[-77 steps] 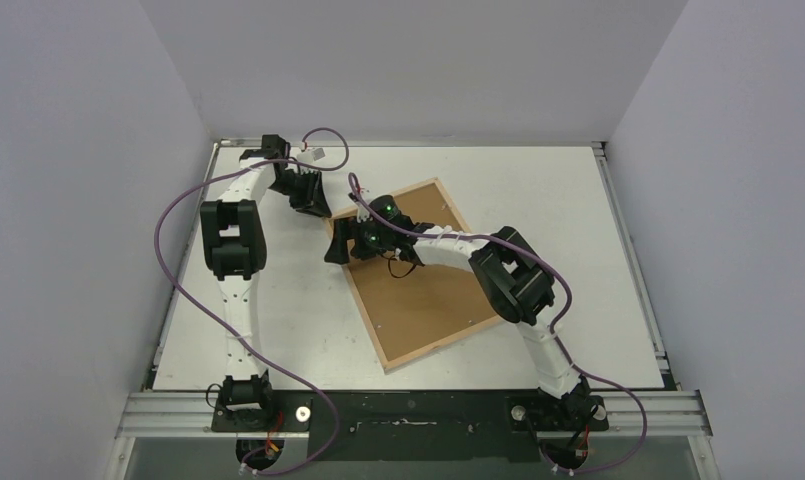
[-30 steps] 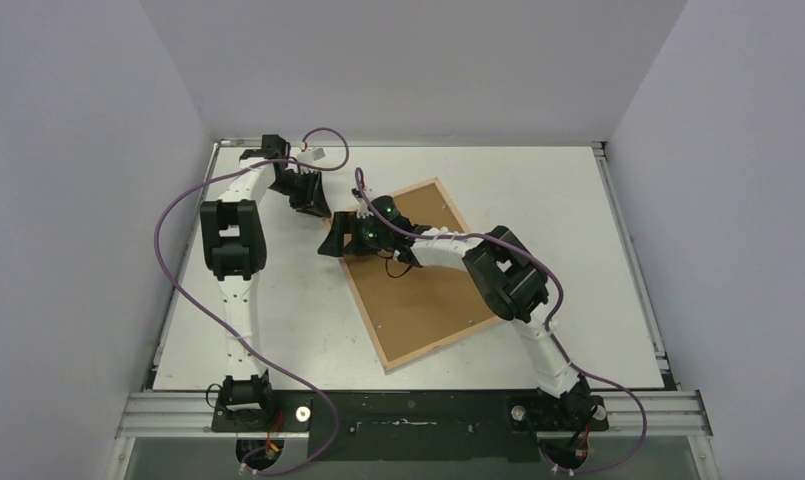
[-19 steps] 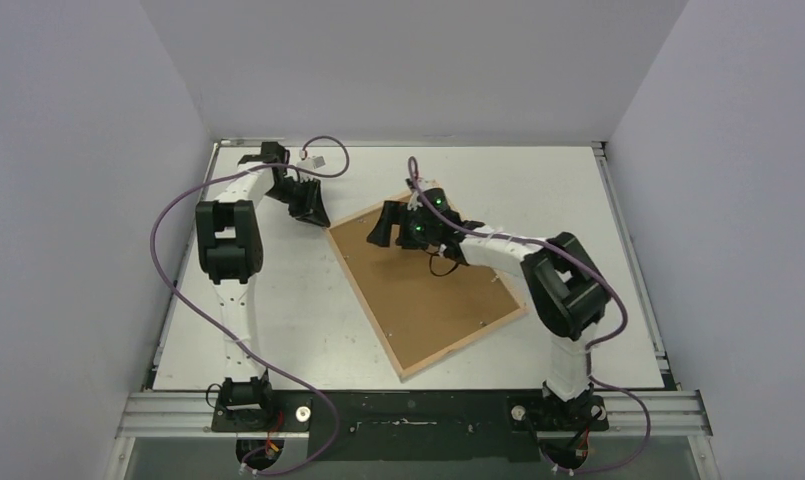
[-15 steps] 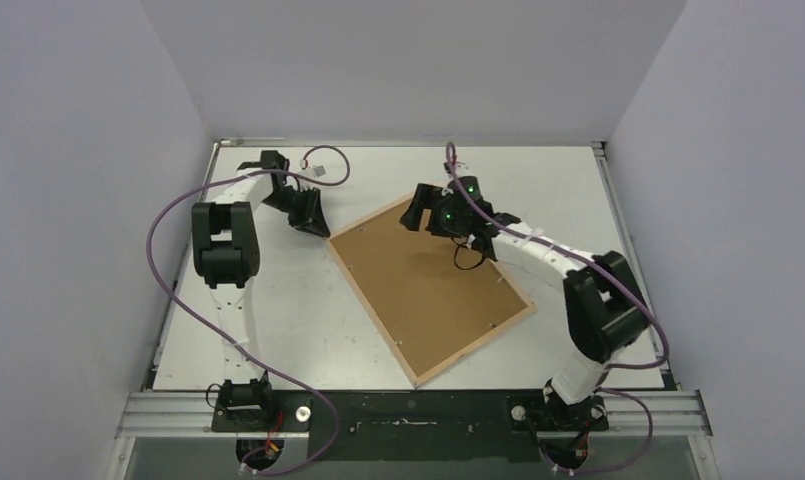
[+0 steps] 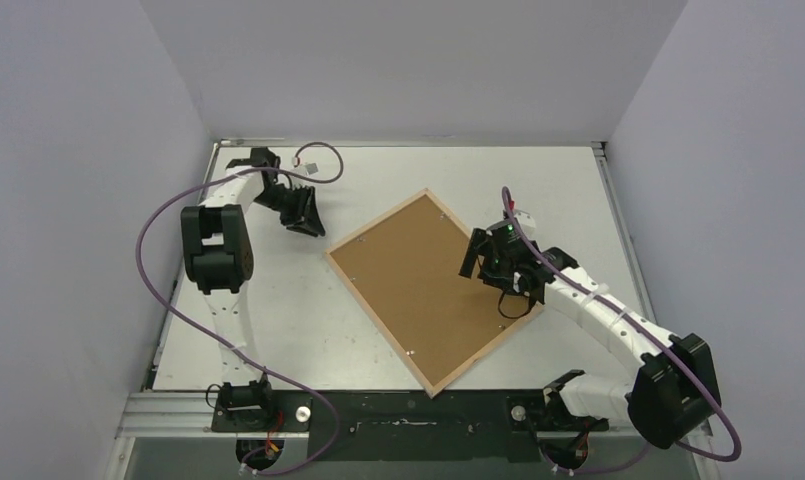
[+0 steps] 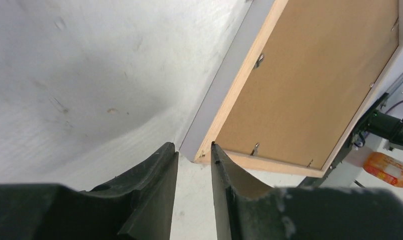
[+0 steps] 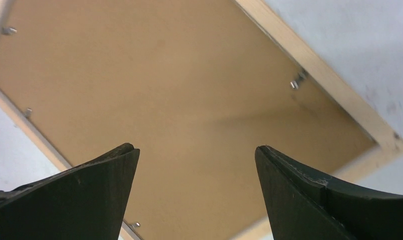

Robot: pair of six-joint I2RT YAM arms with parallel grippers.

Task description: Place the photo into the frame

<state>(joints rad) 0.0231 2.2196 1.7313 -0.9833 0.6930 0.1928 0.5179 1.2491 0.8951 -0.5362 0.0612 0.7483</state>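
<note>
The frame [image 5: 380, 324] lies face down on the white table as a diamond, its light wood rim around the brown backing panel [image 5: 418, 280]. The photo is hidden. My left gripper [image 5: 313, 228] sits low at the frame's far-left corner, its jaws a narrow gap apart with only table between them; in the left wrist view [image 6: 193, 147] the frame's corner [image 6: 205, 156] is just by the right fingertip. My right gripper [image 5: 471, 262] hovers over the panel near the frame's right corner, wide open and empty. The right wrist view [image 7: 196, 150] shows the panel [image 7: 164, 90] and the rim [image 7: 334, 85].
Small metal clips [image 6: 259, 59] hold the panel inside the rim. A metal rail [image 5: 418, 410] with the arm bases runs along the table's near edge. Grey walls close in the back and both sides. An orange packet [image 6: 384, 167] lies beyond the table.
My right arm swung from the frame's far-left corner across to its right side and pulled back. The frame slid toward the near right and turned. My left gripper shifted slightly.
</note>
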